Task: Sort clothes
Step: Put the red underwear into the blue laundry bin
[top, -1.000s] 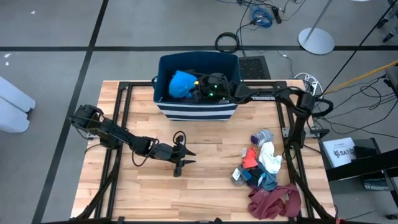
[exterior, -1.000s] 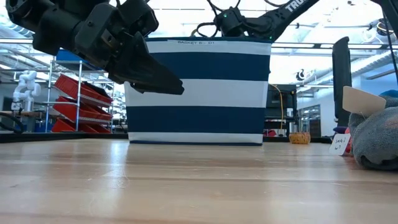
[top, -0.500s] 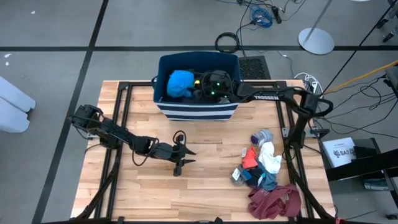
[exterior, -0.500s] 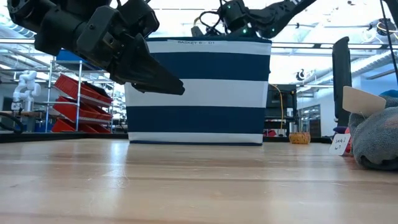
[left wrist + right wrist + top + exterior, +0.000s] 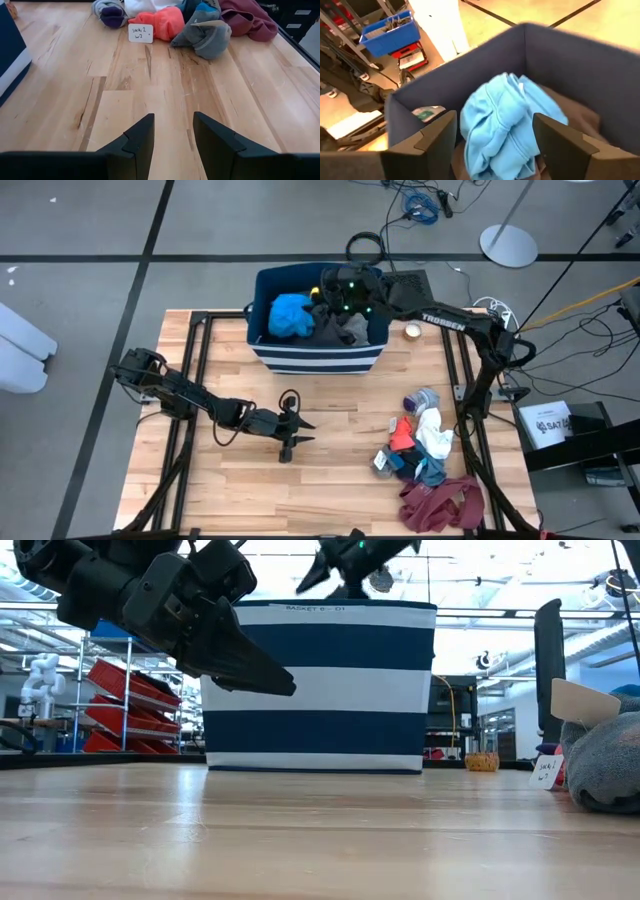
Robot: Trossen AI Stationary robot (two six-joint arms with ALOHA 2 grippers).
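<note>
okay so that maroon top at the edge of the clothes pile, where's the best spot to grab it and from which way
Probably the raised fold of the crumpled maroon fabric top, taken from straight above. It lies spread at the pile's near end, largely clear of the white garment and the orange one, so a pinch there should lift it alone. The right claw is open over the bin.

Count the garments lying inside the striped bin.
3 visible: a bright blue top on its left side, a dark grey garment to its right and a lighter grey one at the right; more may be hidden underneath.

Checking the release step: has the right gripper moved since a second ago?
Yes. The right gripper, jaws open in its wrist view, has risen above the dark blue white-striped fabric bin and drawn toward its back wall, leaving a dark grey garment inside.
</note>
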